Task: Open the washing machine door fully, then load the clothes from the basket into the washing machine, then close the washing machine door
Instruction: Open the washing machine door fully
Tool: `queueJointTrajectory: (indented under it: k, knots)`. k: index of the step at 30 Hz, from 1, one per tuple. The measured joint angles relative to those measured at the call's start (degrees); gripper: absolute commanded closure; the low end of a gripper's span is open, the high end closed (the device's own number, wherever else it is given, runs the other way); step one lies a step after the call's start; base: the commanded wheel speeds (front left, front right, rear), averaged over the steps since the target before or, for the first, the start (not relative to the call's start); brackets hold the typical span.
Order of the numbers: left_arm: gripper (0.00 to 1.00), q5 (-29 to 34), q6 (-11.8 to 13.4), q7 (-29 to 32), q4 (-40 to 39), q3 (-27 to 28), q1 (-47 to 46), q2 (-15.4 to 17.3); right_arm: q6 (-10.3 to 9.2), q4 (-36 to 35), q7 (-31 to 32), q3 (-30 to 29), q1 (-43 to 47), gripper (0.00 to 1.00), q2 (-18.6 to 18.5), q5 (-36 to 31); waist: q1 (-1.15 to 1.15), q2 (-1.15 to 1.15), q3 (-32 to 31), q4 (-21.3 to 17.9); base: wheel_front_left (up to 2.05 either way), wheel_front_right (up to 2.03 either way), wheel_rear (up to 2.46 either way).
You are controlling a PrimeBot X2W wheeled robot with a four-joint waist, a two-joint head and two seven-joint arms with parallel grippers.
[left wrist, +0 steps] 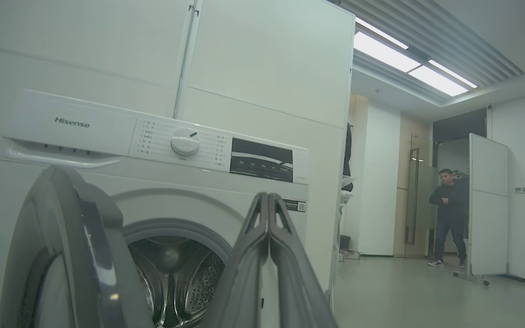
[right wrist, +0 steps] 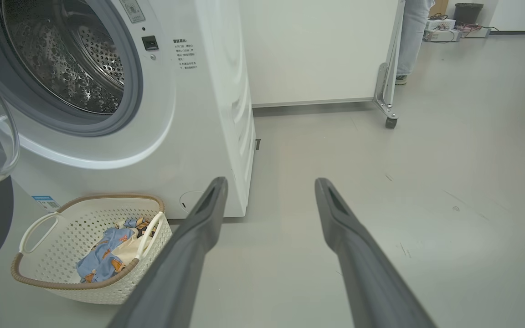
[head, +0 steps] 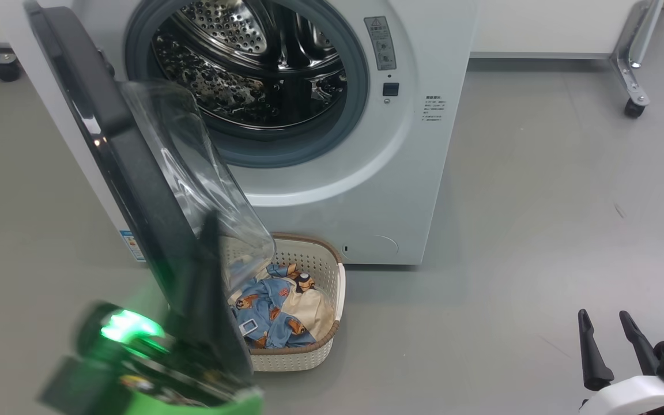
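Head view: the washing machine door (head: pixel 136 190) stands swung out from the washing machine (head: pixel 366 190), its glass bowl overhanging the basket (head: pixel 314 259) on the floor (head: pixel 539 202) at the washer's front; the clothes (head: pixel 277 311) lie inside the basket; the left hand (left wrist: pixel 268 197), fingers pressed together and empty, is close by the door; the right hand (head: pixel 603 315) is spread wide, holding nothing, low over the floor.
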Motion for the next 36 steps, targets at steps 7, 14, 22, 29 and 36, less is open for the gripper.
queueJointTrajectory:
  k: [7, 14, 22, 29, 36]
  knots:
    - [1.00, -6.5, 0.0, 7.2, 10.6, -9.5, 7.1, 0.4, 0.46, 1.1, 0.0, -0.4, 0.2, 0.00, 0.4, -0.7, 0.00, 0.00, 0.6, 1.3, 0.00, 0.00, 0.00]
    - [1.00, -5.2, 2.4, 8.4, 16.5, -7.8, 8.4, 1.1, 0.78, 1.8, 0.0, -0.5, 0.2, 0.00, 1.1, -1.5, 0.00, 0.00, 1.6, 1.7, 0.00, 0.00, 0.00]
    - [1.00, -3.6, 6.2, 7.0, 17.2, -7.6, 4.6, 1.1, 0.97, 2.3, 0.0, -1.5, 0.1, 0.00, 1.3, -1.9, 0.00, 0.00, 2.4, 1.7, 0.00, 0.00, 0.00]
    - [1.00, -3.3, 8.3, 6.9, 18.1, -10.2, 3.0, 1.1, 1.01, 2.4, 0.0, -3.4, 0.1, 0.00, 1.3, -1.9, 0.00, 0.00, 3.0, 2.8, 0.00, 0.00, 0.00]
    - [1.00, -3.3, 10.8, 6.8, 19.2, -10.7, 1.6, 1.1, 1.12, 2.4, 0.0, -3.9, 0.1, 0.00, 1.6, -2.0, 0.00, 0.00, 3.5, 5.3, 0.00, 0.00, 0.00]
